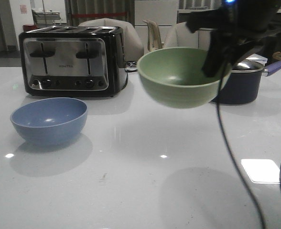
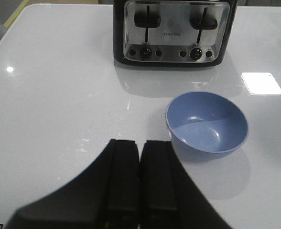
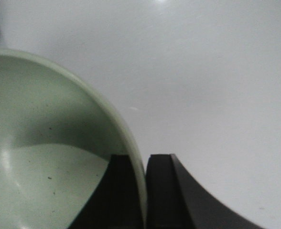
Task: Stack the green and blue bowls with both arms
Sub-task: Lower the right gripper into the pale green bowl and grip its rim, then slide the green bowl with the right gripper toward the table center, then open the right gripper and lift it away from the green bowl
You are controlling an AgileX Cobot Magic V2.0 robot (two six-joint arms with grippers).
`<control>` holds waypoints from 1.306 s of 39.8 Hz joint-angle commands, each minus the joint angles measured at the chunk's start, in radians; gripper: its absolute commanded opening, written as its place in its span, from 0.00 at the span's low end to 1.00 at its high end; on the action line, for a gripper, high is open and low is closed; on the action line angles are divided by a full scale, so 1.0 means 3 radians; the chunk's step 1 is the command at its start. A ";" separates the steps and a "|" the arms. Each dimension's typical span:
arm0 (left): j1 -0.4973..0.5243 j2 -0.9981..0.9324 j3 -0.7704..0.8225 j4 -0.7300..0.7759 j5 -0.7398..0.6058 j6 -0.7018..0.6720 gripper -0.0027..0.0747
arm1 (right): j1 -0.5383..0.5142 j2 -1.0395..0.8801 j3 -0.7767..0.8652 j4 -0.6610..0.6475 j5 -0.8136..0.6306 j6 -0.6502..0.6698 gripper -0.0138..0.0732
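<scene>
A thin black cable [image 1: 236,157] is hanging nearest the front camera, trailing down from my right gripper [image 1: 217,59], which is holding the green bowl [image 1: 178,76] up off the white tabletop [image 1: 145,191]. My right jaws are clenching that bowl's rim: in the right wrist view 1 finger [image 3: 116,191] is sitting inside the green bowl [image 3: 45,152] and the other outside, with the wall pinched between them. The bowl is hanging upright, its mouth tipping slightly toward the front camera, and it is casting a soft shadow on the tabletop below.

The blue bowl [image 1: 48,120] is sitting upright on the tabletop, well apart from the green one, toward my left side and in front of the black and steel toaster [image 1: 71,59]. Behind the lifted bowl a dark pot [image 1: 241,83] with a purple handle is standing on the tabletop.

My left gripper [image 2: 139,186] is hovering near the blue bowl [image 2: 207,122], not touching it, its jaws slightly apart with nothing between them. The 4-slot toaster [image 2: 171,31] is standing beyond that bowl.
</scene>
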 commanded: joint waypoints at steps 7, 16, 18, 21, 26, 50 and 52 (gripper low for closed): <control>0.0002 0.0032 -0.0097 -0.0035 -0.0292 -0.0029 0.16 | 0.0355 0.0323 -0.0011 0.0240 -0.0244 -0.0026 0.23; 0.0002 0.0032 -0.0097 -0.0035 -0.0292 -0.0029 0.16 | 0.0464 0.0594 -0.0011 0.0351 -0.0406 -0.0026 0.26; 0.0002 0.0032 -0.0097 -0.0035 -0.0292 -0.0029 0.16 | 0.0471 0.0607 -0.0011 0.0351 -0.0429 -0.0026 0.32; 0.0002 0.0032 -0.0097 -0.0035 -0.0292 -0.0029 0.16 | 0.0472 0.0614 -0.0011 0.0351 -0.0438 -0.0026 0.43; 0.0002 0.0032 -0.0097 -0.0035 -0.0292 -0.0029 0.16 | 0.0472 0.0614 -0.0016 0.0336 -0.0440 -0.0028 0.60; 0.0002 0.0032 -0.0097 -0.0035 -0.0320 -0.0029 0.16 | 0.0472 -0.1217 0.0792 -0.0321 -0.0441 -0.0169 0.65; 0.0002 0.0032 -0.0097 -0.0035 -0.0320 -0.0029 0.16 | 0.0472 -0.1437 0.0958 -0.0333 -0.0444 -0.0169 0.65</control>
